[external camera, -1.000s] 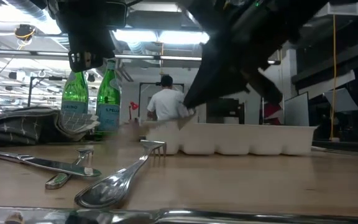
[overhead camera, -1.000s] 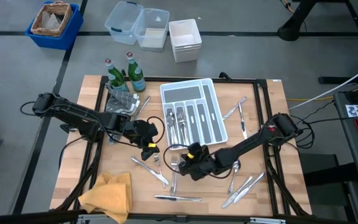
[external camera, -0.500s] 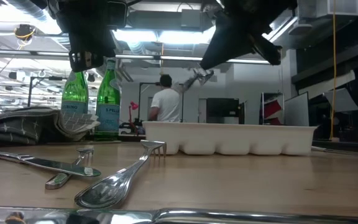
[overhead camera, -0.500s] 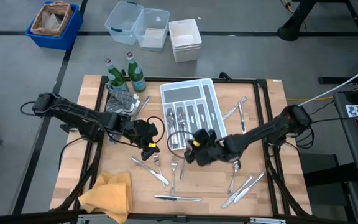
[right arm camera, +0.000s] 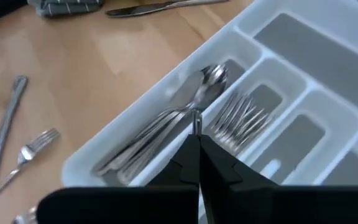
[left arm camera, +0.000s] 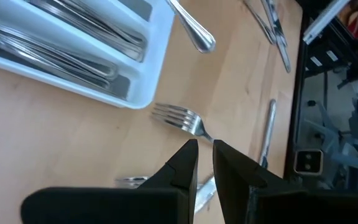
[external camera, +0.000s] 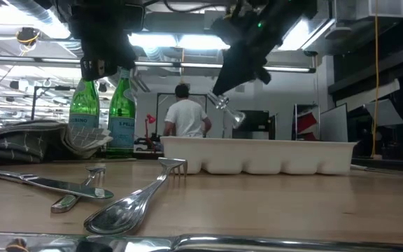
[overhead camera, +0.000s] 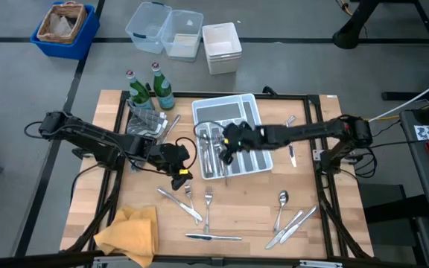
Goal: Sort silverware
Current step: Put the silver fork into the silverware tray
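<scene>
Slim silver forks, spoons and knives lie in the white tray (overhead camera: 253,119) and loose on the wooden table, among them a fork (overhead camera: 208,199), a spoon (overhead camera: 281,199) and a knife (overhead camera: 213,237). My right gripper (overhead camera: 228,149) hangs over the tray's near-left part, shut on one slim silver piece (external camera: 227,112). I cannot tell which kind it is. My left gripper (overhead camera: 177,170) waits left of the tray, above the table, its fingers a narrow gap apart and empty (left arm camera: 205,152). A fork (left arm camera: 180,116) lies on the wood below it. My right gripper pinches the silver piece between its two fingertips, and a short thin end (right arm camera: 196,122) sticks out past them. The fingers slant down from the table's right. The piece hangs clear above the tray (external camera: 257,157), slanting down below the fingers.
Two green bottles (overhead camera: 141,93) and a grey cloth (overhead camera: 144,123) stand at the table's far left. A yellow cloth (overhead camera: 129,231) lies at the near left corner. Knives (overhead camera: 293,222) lie near right. Bins (overhead camera: 162,30) stand on the floor beyond. A person (external camera: 186,115) stands in the room behind.
My right gripper has risen from the table's near middle, where forks lie, and gone toward the far edge to a place over the tray. The silver piece in it has been lifted clear of the table.
</scene>
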### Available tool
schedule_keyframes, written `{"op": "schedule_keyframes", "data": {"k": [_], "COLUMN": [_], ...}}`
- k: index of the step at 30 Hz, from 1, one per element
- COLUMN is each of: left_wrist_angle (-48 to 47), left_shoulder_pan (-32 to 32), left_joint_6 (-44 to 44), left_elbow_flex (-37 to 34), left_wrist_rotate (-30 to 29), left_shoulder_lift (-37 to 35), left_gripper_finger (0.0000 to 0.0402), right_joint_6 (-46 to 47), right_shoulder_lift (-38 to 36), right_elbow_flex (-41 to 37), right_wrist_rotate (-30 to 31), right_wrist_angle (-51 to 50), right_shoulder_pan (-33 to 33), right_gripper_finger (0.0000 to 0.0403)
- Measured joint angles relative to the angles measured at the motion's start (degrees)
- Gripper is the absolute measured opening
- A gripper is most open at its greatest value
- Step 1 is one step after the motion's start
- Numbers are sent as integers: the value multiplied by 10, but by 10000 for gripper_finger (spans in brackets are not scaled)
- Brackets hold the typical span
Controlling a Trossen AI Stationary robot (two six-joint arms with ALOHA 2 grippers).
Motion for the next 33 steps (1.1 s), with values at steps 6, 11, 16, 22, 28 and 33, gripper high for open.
{"op": "schedule_keyframes", "data": {"k": [6,11,16,22,28,33], "left_wrist_angle": [0,0,0,0,0,0], "left_shoulder_pan": [0,0,1,1,1,1], "left_joint_6": [-2,-5,-17,-30,-30,-29], "left_elbow_flex": [0,0,0,0,0,0], "left_wrist_rotate": [-36,-55,-76,-88,-90,-90], "left_shoulder_lift": [0,0,0,0,0,0], "left_gripper_finger": [40,40,40,40,40,40], "right_joint_6": [-76,-111,-131,-135,-129,-126], "right_shoulder_lift": [4,24,61,90,123,135], "right_elbow_flex": [0,0,0,0,-1,-1], "right_wrist_rotate": [-83,-105,-139,-165,-191,-185], "right_wrist_angle": [53,51,95,120,121,122], "right_shoulder_pan": [-78,-119,-136,-138,-138,-138], "right_gripper_finger": [3,3,3,3,3,3]}}
